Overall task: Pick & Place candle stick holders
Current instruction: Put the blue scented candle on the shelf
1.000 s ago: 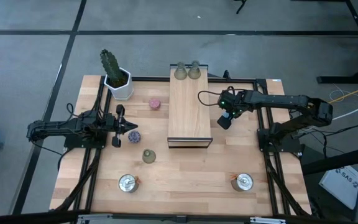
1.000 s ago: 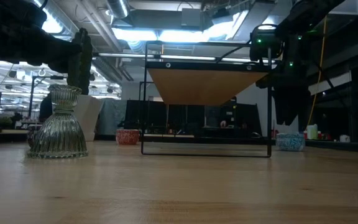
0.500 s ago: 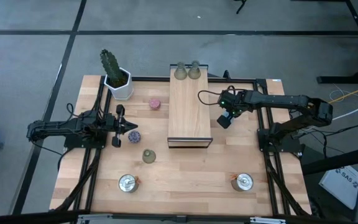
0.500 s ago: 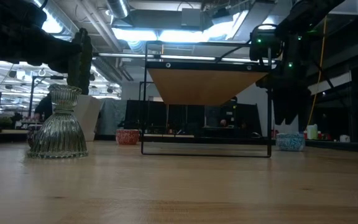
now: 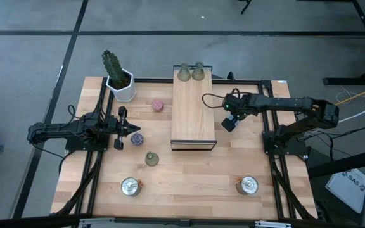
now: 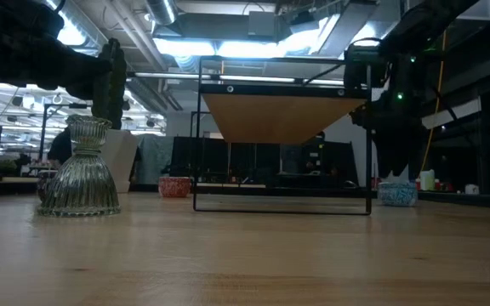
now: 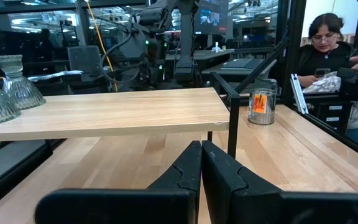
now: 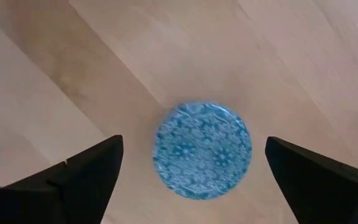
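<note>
My right gripper [image 5: 230, 122] hangs open right of the long wooden board [image 5: 193, 114], pointing down over the low blue holder [image 8: 202, 149]. That holder stands on the table between the two fingers and apart from them; it also shows in the low view [image 6: 396, 194]. My left gripper [image 5: 132, 128] is shut and level, just beside the purple holder [image 5: 137, 137]. Two olive-green bell holders [image 5: 191, 72] stand on the board's far end, a third [image 5: 151, 159] on the table. The pink holder [image 5: 158, 105] stands near the cactus. Two silver holders [image 5: 130, 186] [image 5: 248, 185] stand near the front.
A cactus in a white pot [image 5: 119, 79] stands at the table's far left corner. The board rests raised on a black wire frame [image 6: 283, 204]. Bare tabletop lies between the two silver holders. A person [image 7: 325, 46] sits beyond the table.
My right gripper has gone a little down toward the blue holder, staying open. My left arm has kept still.
</note>
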Robot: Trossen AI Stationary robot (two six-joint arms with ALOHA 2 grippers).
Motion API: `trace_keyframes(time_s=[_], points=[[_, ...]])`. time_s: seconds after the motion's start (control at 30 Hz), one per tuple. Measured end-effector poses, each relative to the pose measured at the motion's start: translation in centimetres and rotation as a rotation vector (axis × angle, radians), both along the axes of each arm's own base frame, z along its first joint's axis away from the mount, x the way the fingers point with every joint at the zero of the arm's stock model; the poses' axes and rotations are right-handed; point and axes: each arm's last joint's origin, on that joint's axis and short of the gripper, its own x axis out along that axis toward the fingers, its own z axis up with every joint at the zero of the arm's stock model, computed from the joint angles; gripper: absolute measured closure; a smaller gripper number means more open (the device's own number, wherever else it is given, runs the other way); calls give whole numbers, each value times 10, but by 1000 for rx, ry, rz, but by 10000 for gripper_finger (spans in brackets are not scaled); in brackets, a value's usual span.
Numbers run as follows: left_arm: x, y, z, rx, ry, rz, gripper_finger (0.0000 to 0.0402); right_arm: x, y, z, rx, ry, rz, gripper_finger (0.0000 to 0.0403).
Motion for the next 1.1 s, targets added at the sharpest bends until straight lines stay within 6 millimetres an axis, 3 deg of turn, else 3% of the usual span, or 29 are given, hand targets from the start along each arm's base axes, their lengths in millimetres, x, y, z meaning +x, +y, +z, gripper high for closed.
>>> trace_keyframes(time_s=[0.53, 1.1], points=[[0, 0, 0, 0, 0, 0, 395, -8, 0, -19, 31, -8, -7, 7], [0, 0, 0, 0, 0, 0, 395, -13, -4, -24, 31, -7, -16, 7]])
